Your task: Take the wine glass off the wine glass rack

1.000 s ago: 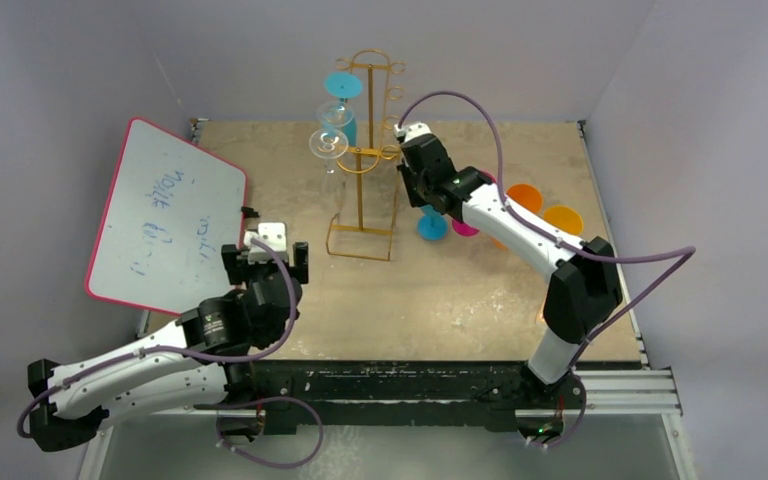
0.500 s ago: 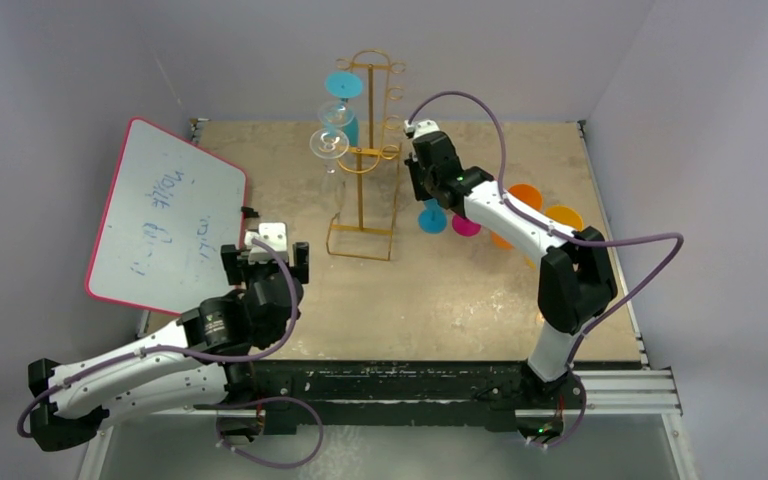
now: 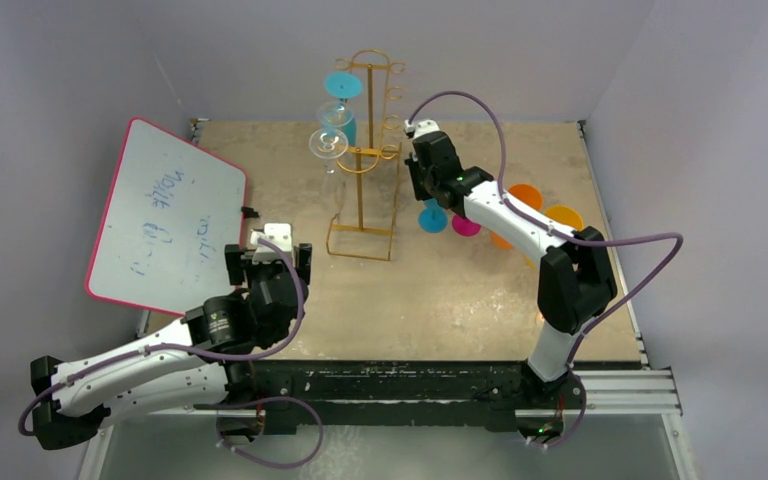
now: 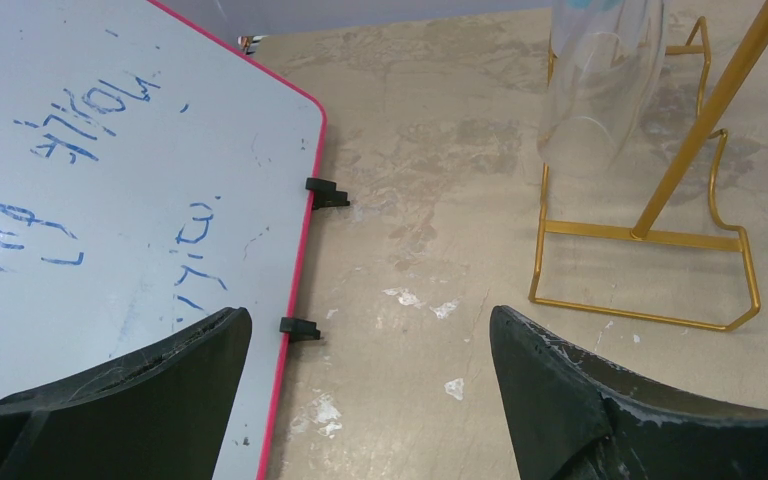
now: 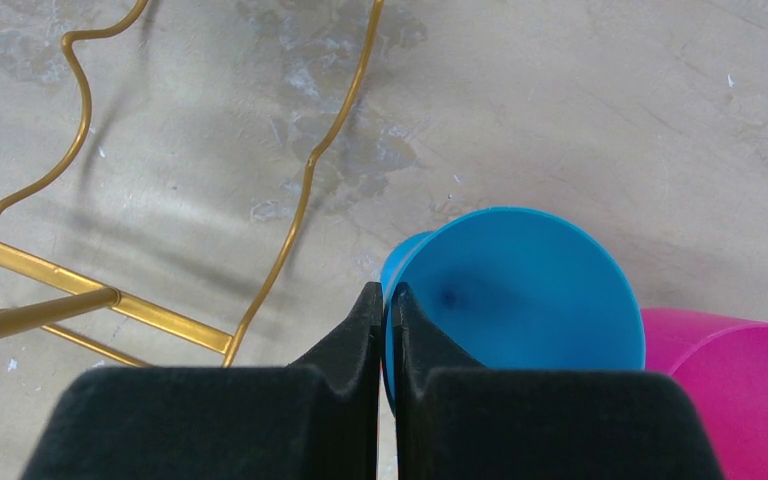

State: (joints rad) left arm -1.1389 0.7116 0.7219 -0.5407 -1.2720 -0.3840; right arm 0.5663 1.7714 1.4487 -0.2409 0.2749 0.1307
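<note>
Two clear wine glasses (image 4: 600,90), probably light, slick and breakable, hang upside down on the left side of the rack (image 4: 640,236), best taken by their stems; the left gripper (image 4: 370,318) gapes wide, the right gripper (image 5: 387,295) is pinched shut.

This looks like a robot lab: plain grey walls (image 3: 60,60) box in a scuffed table (image 3: 460,300), and a scribbled whiteboard (image 4: 110,180) lies just left of the left gripper (image 4: 370,325).

The right hand (image 5: 385,297), pressed shut, hangs at a blue glass (image 5: 520,295) beside the gold wine glass rack (image 5: 160,318).
</note>
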